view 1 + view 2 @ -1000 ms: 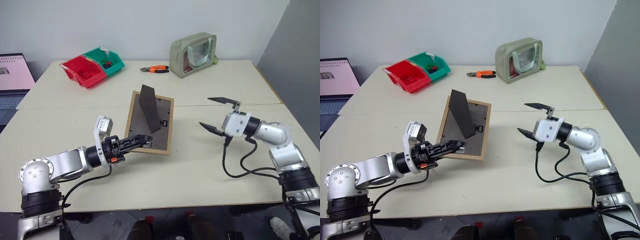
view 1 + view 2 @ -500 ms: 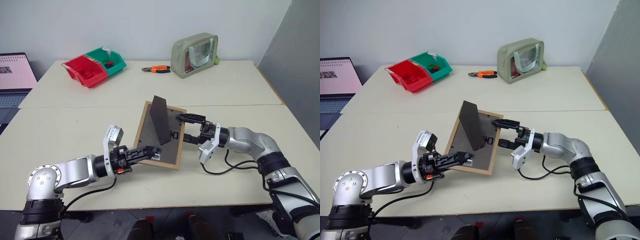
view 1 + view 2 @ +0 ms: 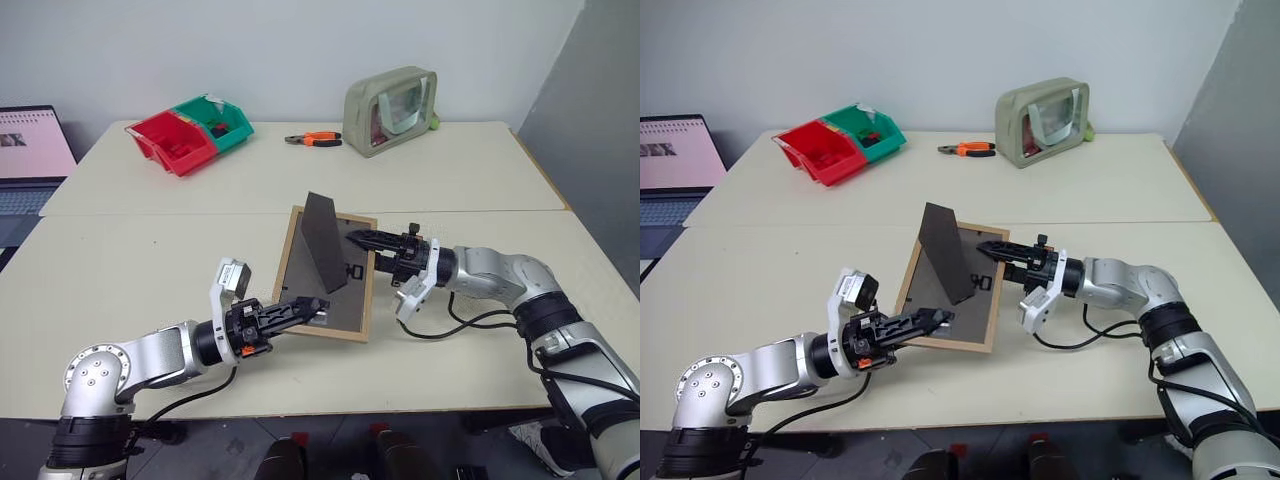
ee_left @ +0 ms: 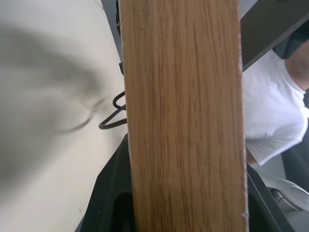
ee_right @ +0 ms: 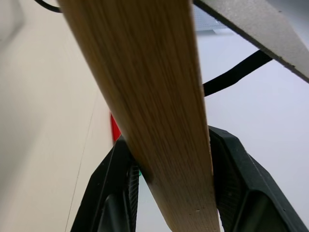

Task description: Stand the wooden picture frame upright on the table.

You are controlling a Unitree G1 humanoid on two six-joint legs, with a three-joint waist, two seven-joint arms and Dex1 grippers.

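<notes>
The left gripper [image 3: 300,310] has its two black fingers closed on the near wooden edge of the small rectangular light-wood picture frame [image 3: 330,272], which fills the gap between them in the left wrist view. The right gripper [image 3: 368,250], coming in from three o'clock, has its fingers either side of the frame's right rail and is still closing on it. The frame hangs face-down and tilted just above the large pale beige table [image 3: 150,260] near its centre, dark back panel upward, its fold-out stand [image 3: 326,240] sticking up. Two grips on adjacent edges will probably allow the frame to be rotated upright without slipping. An olive-green pouch [image 3: 390,96] sits at twelve o'clock, well apart.
</notes>
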